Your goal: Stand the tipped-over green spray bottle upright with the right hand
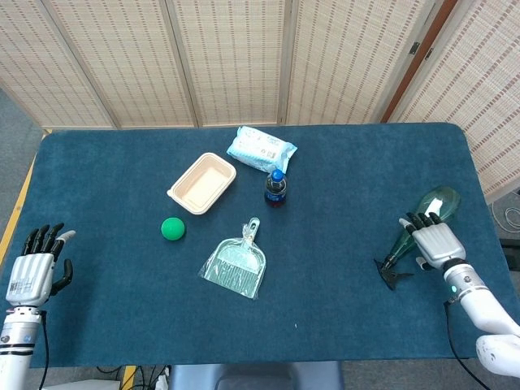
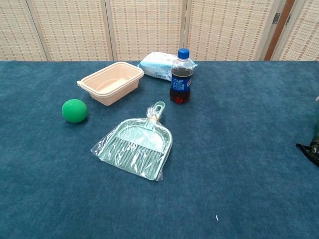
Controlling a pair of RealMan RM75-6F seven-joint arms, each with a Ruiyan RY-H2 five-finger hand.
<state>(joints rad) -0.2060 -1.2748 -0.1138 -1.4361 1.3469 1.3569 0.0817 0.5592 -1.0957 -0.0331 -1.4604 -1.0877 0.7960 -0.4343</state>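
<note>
Table with dark blue carpet-like cover (image 1: pixel 341 171). On it: beige plastic rectangular tub (image 1: pixel 201 184), small green ball (image 1: pixel 172 228), pale green plastic dustpan in clear wrap (image 1: pixel 235 265), upright cola bottle with blue cap (image 1: pixel 275 188), white-blue wipes packet (image 1: pixel 261 149) behind it, tipped green translucent spray bottle (image 1: pixel 432 204) near right edge.

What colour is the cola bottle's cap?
Blue. The cola bottle's cap shows best in the chest view.
</note>
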